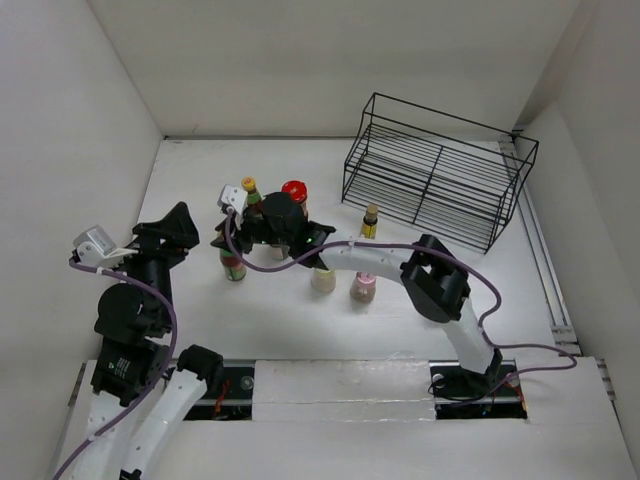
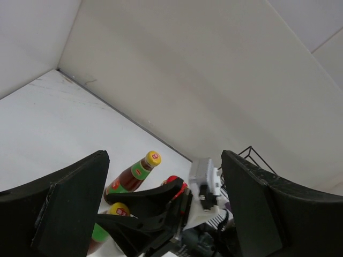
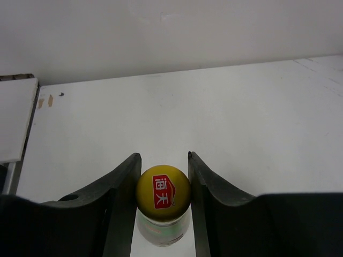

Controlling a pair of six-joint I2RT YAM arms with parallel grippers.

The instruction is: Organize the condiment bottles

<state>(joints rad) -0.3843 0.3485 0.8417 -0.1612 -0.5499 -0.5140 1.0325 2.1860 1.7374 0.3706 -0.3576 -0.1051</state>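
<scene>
**Cap of slim glass sauce bottle [image 3: 163, 194] pinched by right gripper [image 3: 163, 160]**

The round, glossy yellow cap, printed with a red label, is touched on both sides by the curved matte black fingers [image 3: 124, 184]. The jaws are thus drawn in to the width of the cap and closed on it. The bottle is being lifted off the smooth white table [image 1: 200, 170], at the left end of the cluster of bottles.

The left gripper [image 2: 165, 160] is kept apart from the cluster, to its left. Its broad black jaws are parted wide and nothing is held between them.

A second slim bottle [image 2: 134, 174], yellow-capped with dark sauce and a green label, is seen beyond the gripped one. Beside it a red-lidded dark jar [image 1: 294, 190] is placed. A cream shaker [image 1: 322, 278] and a pink-capped shaker [image 1: 363, 288] are set side by side nearer the arms. A small yellow-capped bottle [image 1: 370, 220] is found just beside the thin-barred black wire rack [image 1: 440, 180].
</scene>
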